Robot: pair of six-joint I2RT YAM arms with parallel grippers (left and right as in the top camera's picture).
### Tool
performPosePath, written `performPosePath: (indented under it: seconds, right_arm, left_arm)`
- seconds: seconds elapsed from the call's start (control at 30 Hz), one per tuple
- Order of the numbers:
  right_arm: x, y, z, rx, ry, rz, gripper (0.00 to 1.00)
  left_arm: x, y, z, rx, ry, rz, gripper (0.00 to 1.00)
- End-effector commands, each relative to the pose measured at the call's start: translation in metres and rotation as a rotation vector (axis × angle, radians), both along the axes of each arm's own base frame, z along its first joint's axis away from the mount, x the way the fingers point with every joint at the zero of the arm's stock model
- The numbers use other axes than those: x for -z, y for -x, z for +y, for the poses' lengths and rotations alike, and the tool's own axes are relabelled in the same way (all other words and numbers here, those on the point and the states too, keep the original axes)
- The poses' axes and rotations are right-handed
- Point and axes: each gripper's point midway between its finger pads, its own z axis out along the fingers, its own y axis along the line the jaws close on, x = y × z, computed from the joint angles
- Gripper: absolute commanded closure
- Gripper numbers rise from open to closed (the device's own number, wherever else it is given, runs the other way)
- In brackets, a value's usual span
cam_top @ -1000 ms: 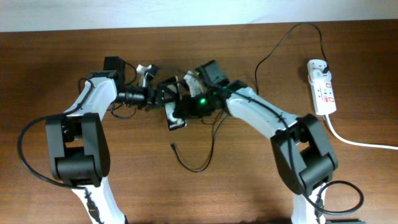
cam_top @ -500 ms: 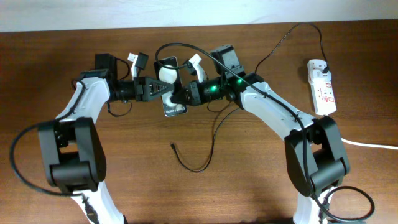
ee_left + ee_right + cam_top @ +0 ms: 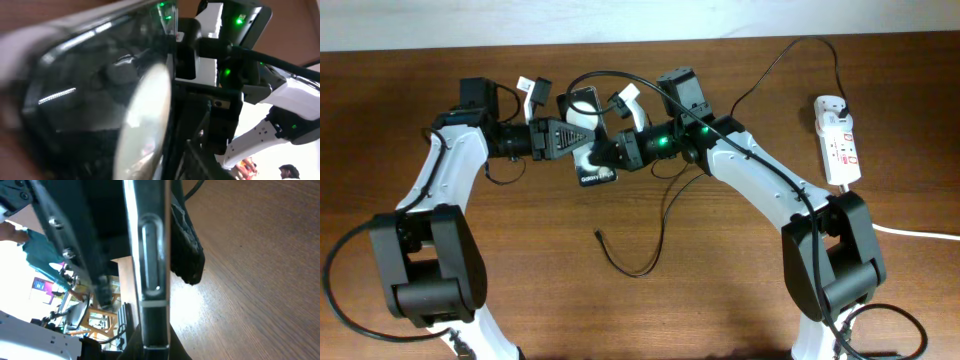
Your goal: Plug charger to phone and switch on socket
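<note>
The black phone [image 3: 593, 166] hangs tilted above the table at the back centre, two white round spots reflecting on its glass. My right gripper [image 3: 612, 153] is shut on its thin edge [image 3: 150, 255], which runs straight up out of the jaws [image 3: 151, 332]. From the left, my left gripper [image 3: 570, 135] reaches the phone's upper end. The glossy screen [image 3: 95, 100] fills the left half of that wrist view and hides the jaws. The charger's black cable [image 3: 665, 215] loops on the table with its connector tip [image 3: 598, 236] lying free, below the phone. The white socket [image 3: 839, 142] lies far right.
The socket's thick white cord [image 3: 905, 231] trails off the right edge. The charger cable [image 3: 790, 48] arcs along the back towards the socket. A black arm cable [image 3: 615, 76] bows over both grippers. Bare wood lies in front of the cable loop.
Both grippers have risen and drawn towards the back with the phone, which has left the table. The left arm has shifted left and its jaws have narrowed at the phone's end.
</note>
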Motion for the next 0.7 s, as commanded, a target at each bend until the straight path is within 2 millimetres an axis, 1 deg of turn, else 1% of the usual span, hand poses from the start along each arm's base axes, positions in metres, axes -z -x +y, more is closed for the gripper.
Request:
performPosePath:
  seconds: [0.0,0.13,0.17,0.2,0.23,0.27,0.3,0.37,0.43,0.47,0.53,0.57,0.6,0.63,0.67]
  right_arm:
    - [0.009,0.003,0.007,0.014,0.039,0.014,0.96]
    - [0.009,0.003,0.007,0.014,0.039,0.015,0.96]
    - [0.009,0.003,0.007,0.014,0.039,0.015,0.95]
    - [0.009,0.003,0.007,0.014,0.039,0.015,0.92]
    - [0.009,0.003,0.007,0.014,0.039,0.016,0.85]
    - [0.01,0.004,0.006,0.014,0.04,0.018,0.83]
    - [0.009,0.004,0.006,0.009,0.035,0.021,0.77]
    - [0.003,0.008,0.005,-0.021,0.001,0.039,0.51]
    - [-0.002,0.013,0.004,-0.052,-0.03,0.054,0.43]
    - [-0.003,0.014,0.004,-0.057,-0.034,0.057,0.36]
    - [-0.003,0.014,0.004,-0.057,-0.034,0.056,0.33]
    - [-0.003,0.012,0.001,-0.049,-0.034,0.057,0.29]
    - [-0.003,0.008,-0.003,-0.037,-0.034,0.06,0.26]
    - [-0.002,0.003,-0.009,-0.022,-0.03,0.068,0.24]
    - [0.0,-0.003,-0.02,0.005,-0.021,0.09,0.23]
  left_arm:
    - [-0.046,0.015,-0.009,0.053,0.097,-0.118,0.72]
    - [-0.046,0.015,-0.009,0.053,0.097,-0.118,0.83]
    - [-0.046,0.015,-0.009,0.053,0.096,-0.119,0.85]
    - [-0.046,0.015,-0.009,0.053,0.097,-0.118,0.89]
    - [-0.046,0.015,-0.009,0.053,0.096,-0.119,0.93]
    - [-0.046,0.015,-0.009,0.053,0.096,-0.119,0.97]
    - [-0.046,0.014,-0.009,0.053,0.096,-0.123,1.0]
    - [-0.046,0.013,-0.009,0.053,0.092,-0.134,1.0]
    - [-0.043,0.012,-0.009,0.046,0.071,-0.136,1.0]
    - [-0.04,0.011,-0.009,0.042,0.058,-0.135,1.0]
    - [-0.038,0.01,-0.008,0.037,0.041,-0.134,1.0]
    - [-0.032,0.008,-0.008,0.026,0.008,-0.131,1.0]
    - [-0.02,0.003,-0.006,0.004,-0.063,-0.127,1.0]
    - [-0.006,-0.002,-0.003,-0.023,-0.147,-0.121,1.0]
    - [0.011,-0.008,0.003,-0.056,-0.253,-0.107,1.0]
